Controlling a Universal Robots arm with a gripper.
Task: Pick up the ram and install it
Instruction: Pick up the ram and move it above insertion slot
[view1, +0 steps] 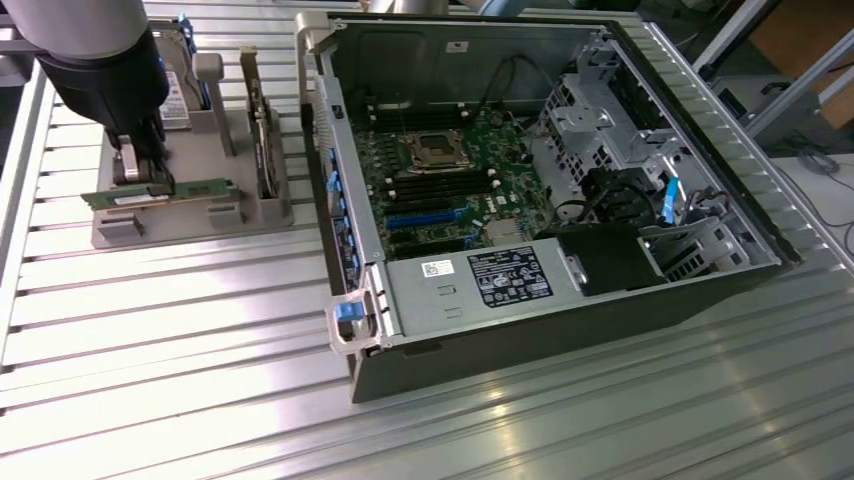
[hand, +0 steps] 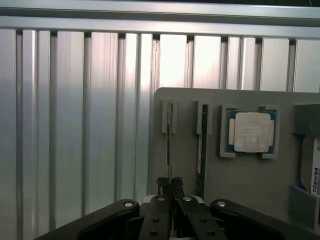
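Pinched shut on the ram (hand: 169, 150), already lifted just above its bracket as far as can be judged. Closest to the wrist camera: gripper (hand: 170, 186), fingertips (hand: 162, 186) pressed onto the stick's thin edge from both sides, no gap visible. Further along: far end of the ram just above its gray bracket (hand: 164, 117), so reads as held in the air, not in the holder. Just beside it: second stick (hand: 202, 150), upright in its own bracket, untouched. Past that: square processor chip (hand: 250, 131) in its pocket, not part of this job.

Same story in the exterior view. Gripper down at left-centre of frame on the green ram, just above the gray fixture tray (view1: 200, 225) on the ribbed aluminium table (view1: 200, 330). Well apart, centre to right of frame: open computer case (view1: 400, 370) with motherboard (view1: 497, 150) exposed. Long black memory slots (view1: 427, 185) just below the CPU socket (view1: 434, 150) in frame; look empty, can't fully confirm.

Progress call: early. Done: approach, grasp, ram out of its bracket. Not yet done: ram across to the case, seated in a slot.
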